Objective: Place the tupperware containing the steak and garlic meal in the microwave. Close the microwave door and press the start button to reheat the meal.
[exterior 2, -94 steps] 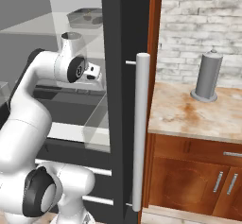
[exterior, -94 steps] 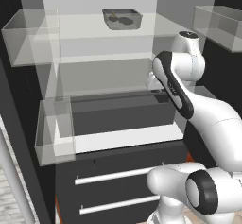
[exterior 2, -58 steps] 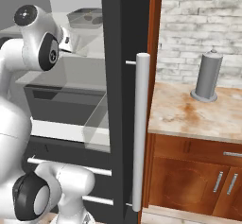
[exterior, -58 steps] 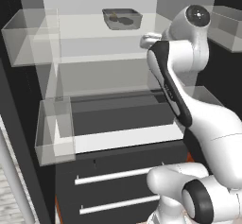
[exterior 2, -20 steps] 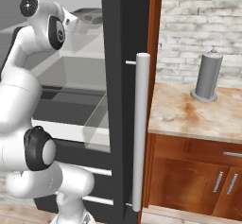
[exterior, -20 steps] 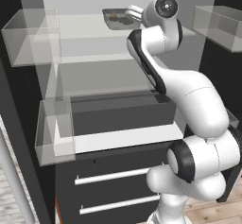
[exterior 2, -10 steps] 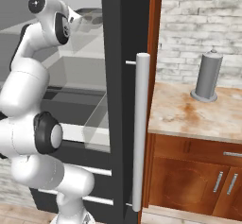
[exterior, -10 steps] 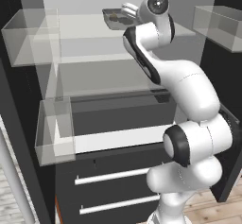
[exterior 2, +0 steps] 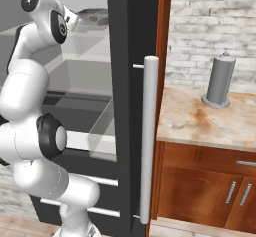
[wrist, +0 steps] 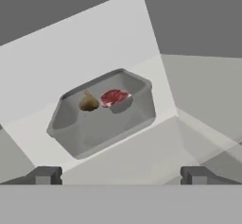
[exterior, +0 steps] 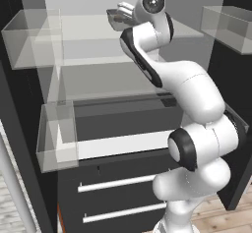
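Glossy white rounded arm (exterior: pixel 192 87) — dark joint rings; small dark fingertips (wrist: pixel 45 175).

Both base views look forward from behind the arm, left and right, sharing the open fridge's shelves (exterior: pixel 98 40). The hand view faces the tupperware (wrist: pixel 101 112) from nearby.

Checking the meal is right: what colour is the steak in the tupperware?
Red, marbled steak; hand view shows it best.

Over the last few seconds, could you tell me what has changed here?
The arm has swung up and in toward the top fridge shelf, bringing the gripper, open and empty, near the tupperware. The tupperware, with steak and garlic inside, has not moved.
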Robot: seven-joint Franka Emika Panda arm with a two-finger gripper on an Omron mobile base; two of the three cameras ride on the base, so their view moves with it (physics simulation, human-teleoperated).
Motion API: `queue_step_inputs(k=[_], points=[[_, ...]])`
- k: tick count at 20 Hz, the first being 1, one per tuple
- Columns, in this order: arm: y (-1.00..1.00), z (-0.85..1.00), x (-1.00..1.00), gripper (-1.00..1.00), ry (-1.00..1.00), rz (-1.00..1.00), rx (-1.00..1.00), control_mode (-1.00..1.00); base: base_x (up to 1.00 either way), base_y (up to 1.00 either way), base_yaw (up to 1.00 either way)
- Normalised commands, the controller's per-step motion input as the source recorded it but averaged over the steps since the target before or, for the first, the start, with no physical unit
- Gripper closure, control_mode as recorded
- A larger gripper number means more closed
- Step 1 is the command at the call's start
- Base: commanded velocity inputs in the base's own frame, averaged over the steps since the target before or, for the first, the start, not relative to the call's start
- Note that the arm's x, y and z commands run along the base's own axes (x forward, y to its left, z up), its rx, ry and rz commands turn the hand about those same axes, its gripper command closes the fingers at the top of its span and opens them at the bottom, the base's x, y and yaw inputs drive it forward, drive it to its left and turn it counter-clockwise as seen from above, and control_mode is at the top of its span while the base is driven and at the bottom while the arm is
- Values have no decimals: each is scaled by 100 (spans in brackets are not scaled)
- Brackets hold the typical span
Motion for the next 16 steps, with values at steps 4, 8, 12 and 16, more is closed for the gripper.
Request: queue_step_inputs(k=[4,8,12,16], points=[[31,0,0,-100,0,-7,0,-100,0,0,0],[21,0,0,-100,0,-16,0,-100,0,0,0],[11,0,0,-100,-1,-23,2,-100,0,0,0],[4,0,0,-100,0,-25,6,-100,0,0,0]])
